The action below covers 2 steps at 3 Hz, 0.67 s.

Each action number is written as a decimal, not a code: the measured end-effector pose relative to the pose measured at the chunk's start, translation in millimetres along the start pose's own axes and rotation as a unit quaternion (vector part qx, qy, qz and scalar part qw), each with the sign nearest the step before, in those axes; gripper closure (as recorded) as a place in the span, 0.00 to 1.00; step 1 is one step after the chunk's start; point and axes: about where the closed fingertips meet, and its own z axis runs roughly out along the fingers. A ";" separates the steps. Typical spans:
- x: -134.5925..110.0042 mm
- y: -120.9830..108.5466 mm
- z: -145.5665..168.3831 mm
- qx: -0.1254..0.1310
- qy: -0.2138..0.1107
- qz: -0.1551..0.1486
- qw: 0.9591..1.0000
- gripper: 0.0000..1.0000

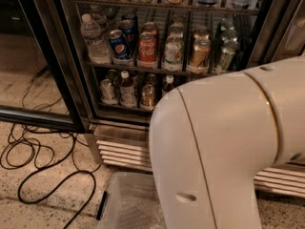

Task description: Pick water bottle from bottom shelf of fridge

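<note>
Tool: outside my view, state untellable. Arm (pixel 228 151): smooth, rounded off-white shell, elbow bent, bulking low right before fridge (pixel 119 147), covering bottom shelf (pixel 119 108) right half.
</note>
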 end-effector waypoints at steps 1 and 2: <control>-4.9 3.6 2.0 -0.004 -0.011 0.009 1.000 0.28; -13.4 1.8 3.8 0.001 -0.027 0.010 1.000 0.30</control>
